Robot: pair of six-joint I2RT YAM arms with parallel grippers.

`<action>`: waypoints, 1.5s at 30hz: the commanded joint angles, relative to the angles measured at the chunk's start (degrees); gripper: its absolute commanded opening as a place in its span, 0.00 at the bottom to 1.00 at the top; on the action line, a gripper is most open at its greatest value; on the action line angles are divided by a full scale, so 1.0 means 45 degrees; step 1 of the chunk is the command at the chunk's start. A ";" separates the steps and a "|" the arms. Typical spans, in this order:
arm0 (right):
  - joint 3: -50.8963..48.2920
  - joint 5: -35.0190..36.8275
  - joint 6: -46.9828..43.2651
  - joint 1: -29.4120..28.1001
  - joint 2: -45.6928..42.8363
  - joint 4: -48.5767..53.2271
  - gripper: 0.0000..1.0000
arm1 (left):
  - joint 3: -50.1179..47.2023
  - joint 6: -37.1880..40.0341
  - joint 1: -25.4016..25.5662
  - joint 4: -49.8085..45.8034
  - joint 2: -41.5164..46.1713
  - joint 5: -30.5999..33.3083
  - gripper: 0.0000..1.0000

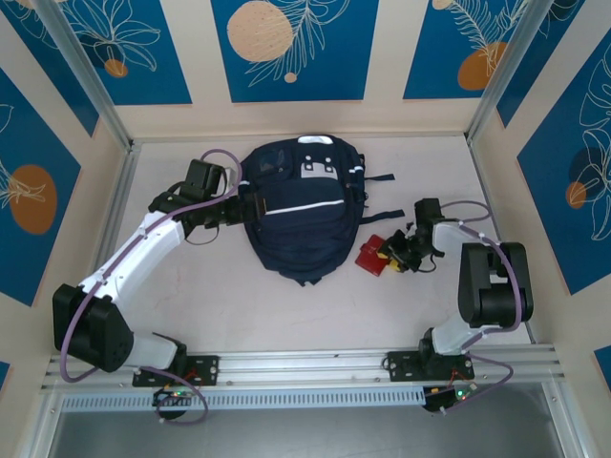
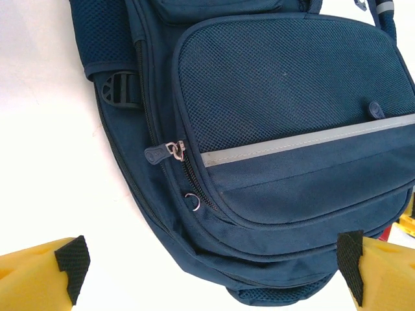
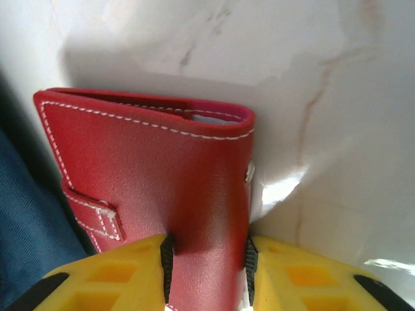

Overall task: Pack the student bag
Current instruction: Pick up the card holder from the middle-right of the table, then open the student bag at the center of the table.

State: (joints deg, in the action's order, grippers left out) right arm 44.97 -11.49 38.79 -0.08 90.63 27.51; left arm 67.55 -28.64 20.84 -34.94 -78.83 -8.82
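Right hand [image 3: 207, 259] is closest to me: its yellow fingers pinch a red wallet [image 3: 149, 168] by its two edges. The wallet lies on the tabletop [image 1: 239, 296] just beside the student bag [image 1: 296, 210], which lies front up in the middle. Left hand [image 2: 211, 259] hovers over the front pocket near the zip pull [image 2: 174, 150], spread wide and holding nothing. I'd say the wallet pick-up is in hand. The pocket looks zipped, so it needs opening before anything goes in.
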 commanded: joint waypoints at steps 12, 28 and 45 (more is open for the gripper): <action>0.0725 0.0752 -0.0041 -0.0430 0.0531 0.0449 0.14 | 0.0185 0.0596 0.0226 0.0030 0.0097 -0.0925 1.00; 0.1146 0.0541 -0.0201 -0.0288 -0.3625 0.1646 0.00 | 0.2383 0.6130 0.2884 0.0439 -0.2270 -0.0387 0.93; 0.1653 -0.0923 0.0034 -0.0119 -0.5206 0.2130 0.00 | 0.5341 1.0458 0.3808 -0.1338 -0.6006 -0.0537 0.58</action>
State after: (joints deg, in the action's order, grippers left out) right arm 50.85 -12.78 38.96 -0.84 68.12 35.92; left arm 88.86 15.22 37.76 -38.98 -104.33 -11.90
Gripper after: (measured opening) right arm 0.063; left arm 0.588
